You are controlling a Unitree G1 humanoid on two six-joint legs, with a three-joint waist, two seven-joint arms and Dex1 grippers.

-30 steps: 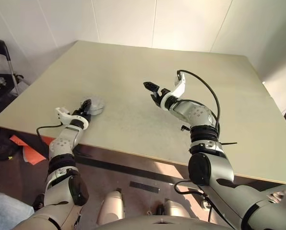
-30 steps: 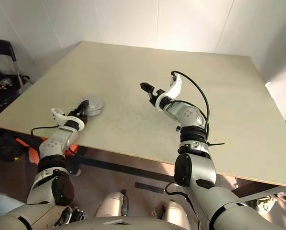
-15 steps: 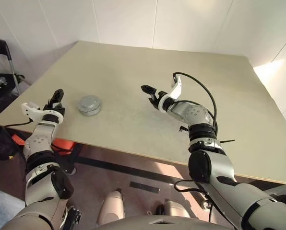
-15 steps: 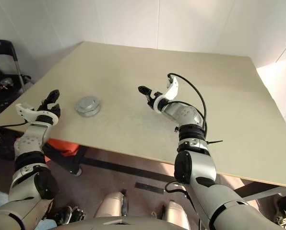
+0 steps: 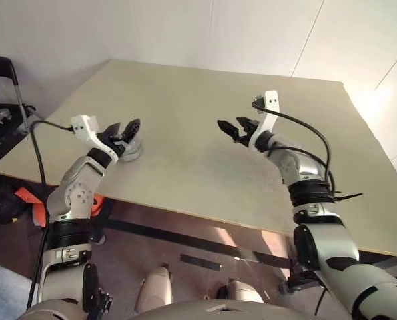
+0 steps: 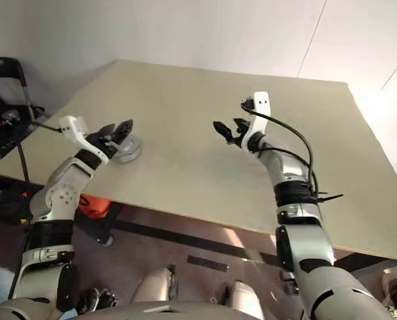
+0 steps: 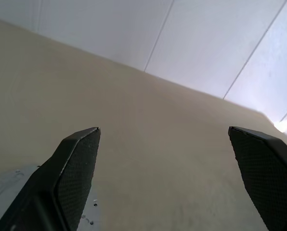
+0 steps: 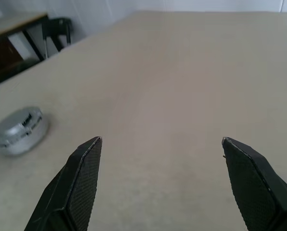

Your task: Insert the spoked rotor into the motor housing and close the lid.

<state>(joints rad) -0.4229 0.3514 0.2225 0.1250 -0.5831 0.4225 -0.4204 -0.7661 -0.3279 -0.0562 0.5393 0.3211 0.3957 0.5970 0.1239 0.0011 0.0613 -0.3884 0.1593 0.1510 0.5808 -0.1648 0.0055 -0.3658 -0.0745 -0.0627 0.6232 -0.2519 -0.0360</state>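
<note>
Sitting near the left front edge of the tan table (image 5: 185, 93), the motor housing (image 8: 17, 131) is a squat round silver puck with its lid (image 8: 20, 122) closed flat on top, so the inside and any rotor are hidden. The left gripper (image 5: 126, 130) hangs in the air just over and slightly in front of the housing in the head views, partly covering it; its two black fingers (image 7: 76, 159) stand spread wide apart and hold nothing. In the left wrist view a bit of the silver housing peeks out just under one finger, while the space between the fingers looks out over bare tabletop toward the white wall (image 7: 206, 43). The right gripper (image 5: 233, 127) floats above the middle of the table, well apart from the housing, pointing toward the robot's left. Its fingers (image 8: 81, 178) are also spread wide and empty, and the right wrist view has the housing resting off to the side beyond one fingertip, not touching it.
</note>
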